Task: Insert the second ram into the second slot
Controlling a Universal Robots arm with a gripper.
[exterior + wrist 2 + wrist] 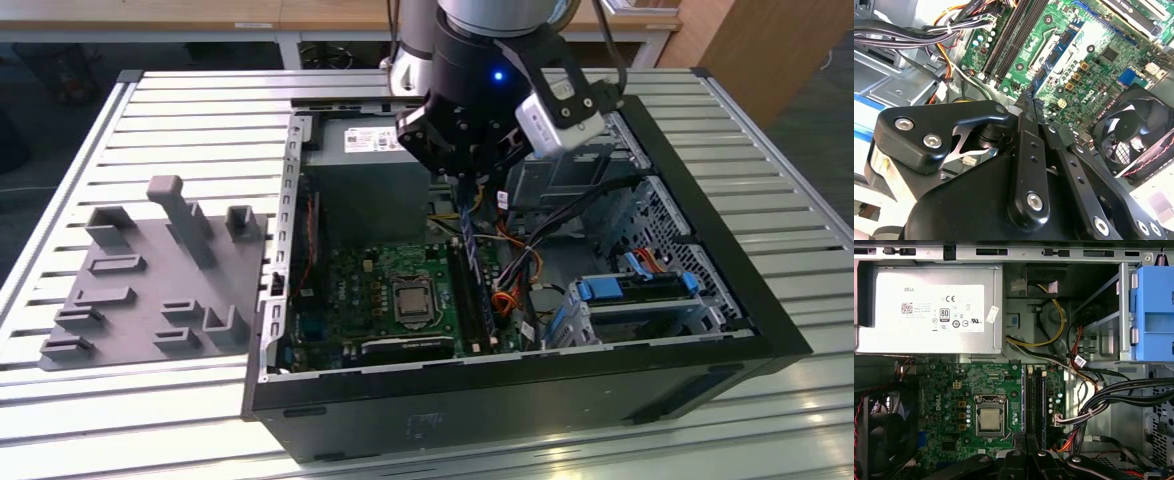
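Item: second ram (465, 225), gripped in hand (463, 184). Hidden/unclear: top end of stick is covered by the fingers (1026, 135); chips can't be made out, as the stick is seen nearly edge-on; arm is cut off at upper edge of exterior view; near wall of PC case (534, 410) hides the board's closest edge; whether either of the memory slots (1035, 400) is already filled, cannot tell. Look: thin, narrow, blue-dark strip, hanging upright below the hand, over the green motherboard (387, 290) beside the slot pair, not seated. Hand: clenched on the stick, fingertips drawn together in both wrist views. Inside case: CPU socket (990, 419), black fan (1134, 130), silver power supply (929, 310), blue drive-bay latch (1154, 315), black cable bundle (1124, 395). Surface: slatted metal worktop (200, 110), with case lying open-side up. Grey fixture plate (147, 290) w/ upright pegs is at exterior view's left of case. Room: wood-toned furniture beyond the worktop.
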